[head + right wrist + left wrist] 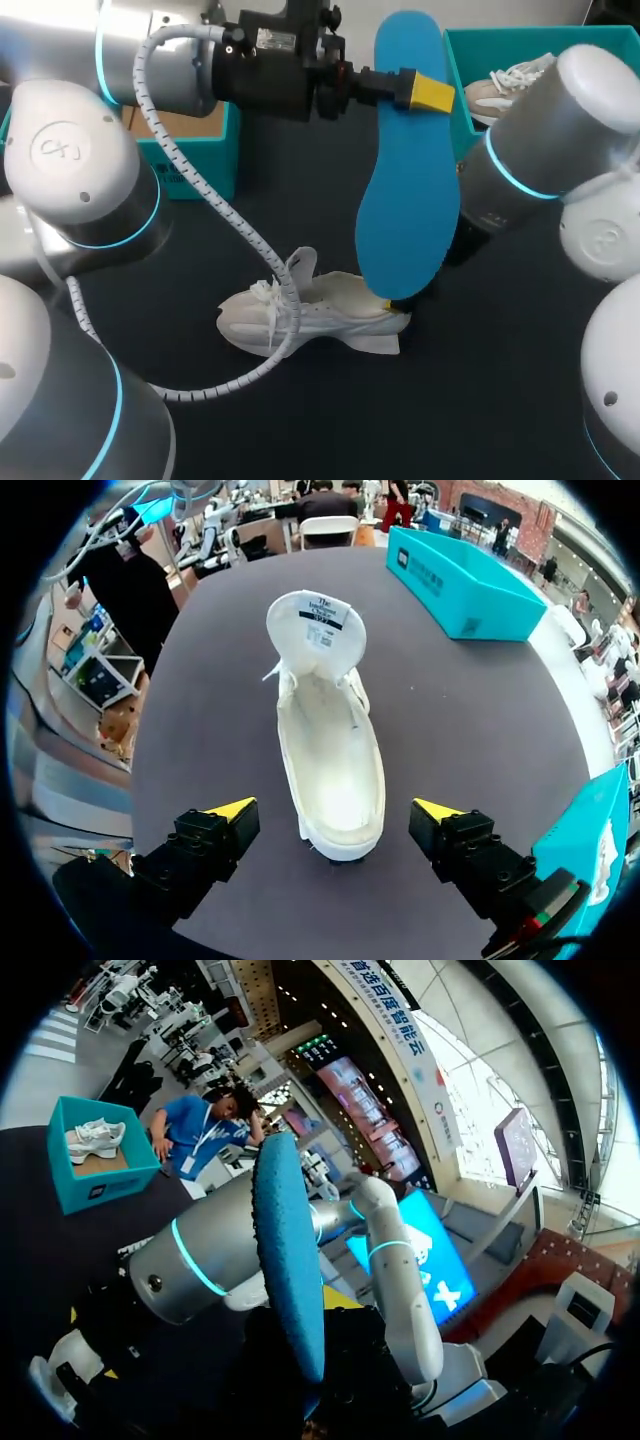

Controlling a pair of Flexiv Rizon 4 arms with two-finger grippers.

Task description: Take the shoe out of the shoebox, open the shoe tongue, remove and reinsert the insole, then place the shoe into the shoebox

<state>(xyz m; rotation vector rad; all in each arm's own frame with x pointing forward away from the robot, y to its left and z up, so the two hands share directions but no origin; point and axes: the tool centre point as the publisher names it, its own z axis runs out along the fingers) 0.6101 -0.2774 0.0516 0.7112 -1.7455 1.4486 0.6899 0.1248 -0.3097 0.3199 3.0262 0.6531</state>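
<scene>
A blue insole (405, 170) hangs upright over the table with my left gripper (425, 92) shut on its upper end. Seen from the left wrist, the insole (290, 1260) stands edge-on. Under it, the white shoe (310, 315) rests on the dark table, its tongue (315, 625) folded back and the inside bare. My right gripper (335, 810) hovers open just above the heel of the shoe (330, 740), one finger on each side, touching nothing. From the head camera the insole mostly hides that gripper (398, 302).
A teal shoebox (190, 150) stands at the back left under my left arm. At the back right, a second teal box (470, 60) holds another white shoe (505, 85). A grey cable loops down beside the shoe.
</scene>
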